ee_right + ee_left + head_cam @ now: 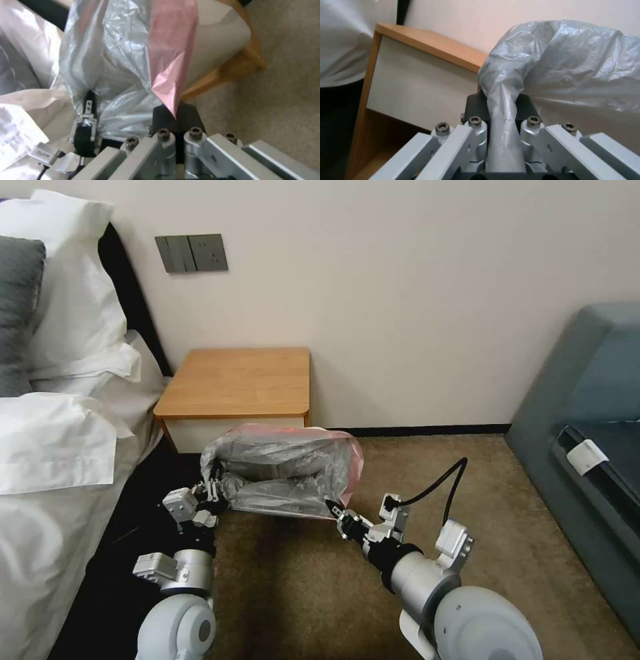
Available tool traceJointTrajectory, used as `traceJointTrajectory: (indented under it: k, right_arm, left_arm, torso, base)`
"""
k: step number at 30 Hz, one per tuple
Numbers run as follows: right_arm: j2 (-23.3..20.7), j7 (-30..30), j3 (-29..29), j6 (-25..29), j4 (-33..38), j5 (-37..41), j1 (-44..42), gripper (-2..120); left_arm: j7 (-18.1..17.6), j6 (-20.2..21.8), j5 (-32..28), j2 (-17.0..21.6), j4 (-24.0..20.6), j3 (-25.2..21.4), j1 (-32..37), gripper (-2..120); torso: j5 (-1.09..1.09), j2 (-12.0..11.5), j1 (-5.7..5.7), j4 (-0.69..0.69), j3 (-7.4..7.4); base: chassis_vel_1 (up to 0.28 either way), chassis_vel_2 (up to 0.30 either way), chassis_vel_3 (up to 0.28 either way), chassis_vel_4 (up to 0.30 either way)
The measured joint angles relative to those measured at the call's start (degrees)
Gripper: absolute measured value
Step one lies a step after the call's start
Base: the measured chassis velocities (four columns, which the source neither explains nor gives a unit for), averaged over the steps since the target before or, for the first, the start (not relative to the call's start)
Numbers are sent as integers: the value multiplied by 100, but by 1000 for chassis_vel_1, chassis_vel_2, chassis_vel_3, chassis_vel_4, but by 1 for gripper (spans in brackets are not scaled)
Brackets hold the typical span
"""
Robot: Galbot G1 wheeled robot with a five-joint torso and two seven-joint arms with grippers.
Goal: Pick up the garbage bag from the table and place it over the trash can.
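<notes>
Garbage bag [283, 470] stretched between both jaws (each clamped on film), before table [240, 380].

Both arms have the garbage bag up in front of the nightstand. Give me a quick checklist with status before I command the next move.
1. Left gripper grip: ok, shut on a twisted bunch of the garbage bag.
2. Right gripper grip: ok but thin, shut on just the tip of the pink rim.
3. Bag off the table: ok, it hangs in front of the white drawer front and the top is bare.
4. Bag mouth opened: cannot tell; the film is stretched between the grippers but crumpled.
5. Trash can position: cannot tell, so alignment is unverified.
6. Snag risk: ok, the film hangs free of the table's corner.
</notes>
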Motion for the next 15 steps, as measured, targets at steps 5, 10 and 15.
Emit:
traceJointTrajectory:
  k: [5, 10, 15]
  right_arm:
    - [18, 5, 28, 2, -205, -194, 79, 0]
    - [-5, -143, 36, 1, -458, -641, 236, 0]
    - [-61, -303, 49, 1, -607, -855, 370, 0]
  left_arm:
    - [-1, 9, -104, 2, -33, -7, -5, 8]
    - [17, 14, -185, 16, -75, -21, 31, 8]
    - [58, 23, -245, 30, -117, -42, 49, 8]
  torso:
    - [0, 0, 0, 0, 0]
    - [0, 0, 0, 0, 0]
    - [0, 0, 0, 0, 0]
  base:
    - [0, 0, 0, 0]
    - [0, 0, 0, 0]
    - [0, 0, 0, 0]
